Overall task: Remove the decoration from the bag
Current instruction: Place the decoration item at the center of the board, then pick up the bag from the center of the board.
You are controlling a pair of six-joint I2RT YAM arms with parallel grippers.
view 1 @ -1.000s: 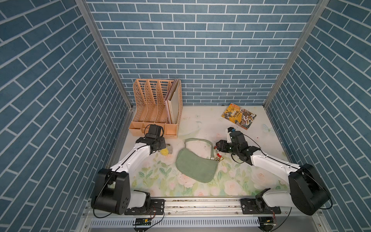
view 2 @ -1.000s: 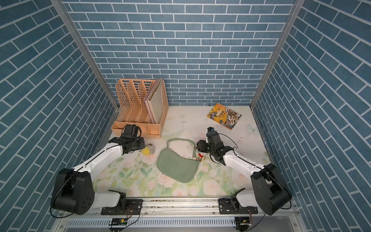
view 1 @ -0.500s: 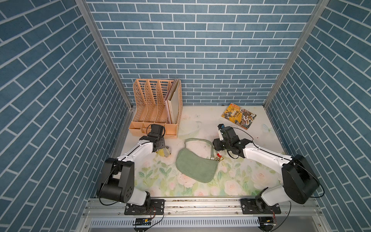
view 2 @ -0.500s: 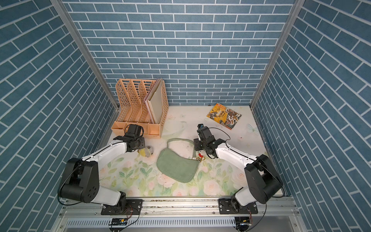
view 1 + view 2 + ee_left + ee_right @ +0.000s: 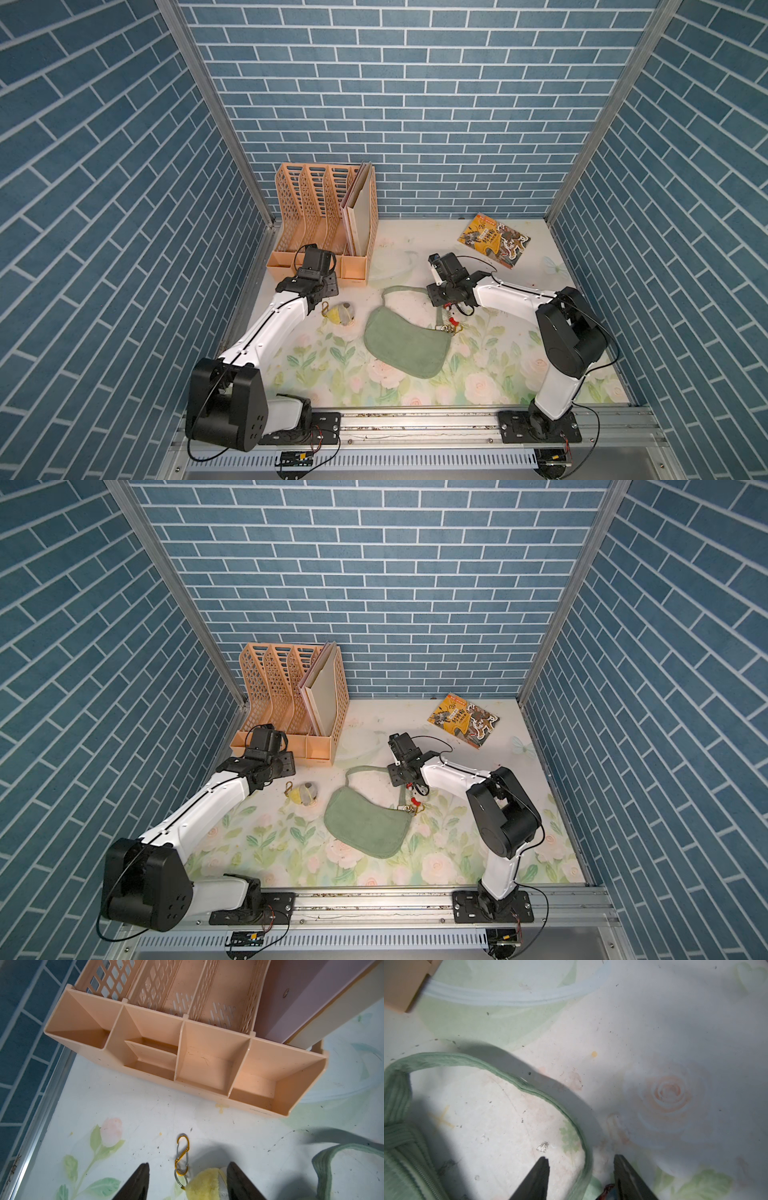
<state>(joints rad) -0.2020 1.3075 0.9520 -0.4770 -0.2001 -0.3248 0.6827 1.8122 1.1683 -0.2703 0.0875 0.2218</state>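
The sage-green bag (image 5: 403, 345) (image 5: 361, 825) lies flat mid-table, its strap (image 5: 399, 289) (image 5: 508, 1076) looped toward the back. At the strap's right end, by the gold clasps, red bits of the decoration (image 5: 452, 321) (image 5: 413, 801) (image 5: 607, 1189) show; the rest is hidden under my right gripper (image 5: 451, 306) (image 5: 581, 1169). That gripper is open, with the strap running between its fingers. My left gripper (image 5: 320, 297) (image 5: 187, 1176) is open above a yellow-and-grey plush charm (image 5: 341, 314) (image 5: 205, 1186) that lies loose on the table.
A peach file organizer (image 5: 324, 224) (image 5: 207, 1059) with folders stands at the back left, close behind the left gripper. A colourful booklet (image 5: 494, 241) lies at the back right. The yellow charm's gold S-clasp (image 5: 182, 1151) rests on the mat. Brick walls close three sides.
My left gripper has opened and let go of the yellow plush charm, which now lies on the table. My right gripper has shifted left over the strap's end.
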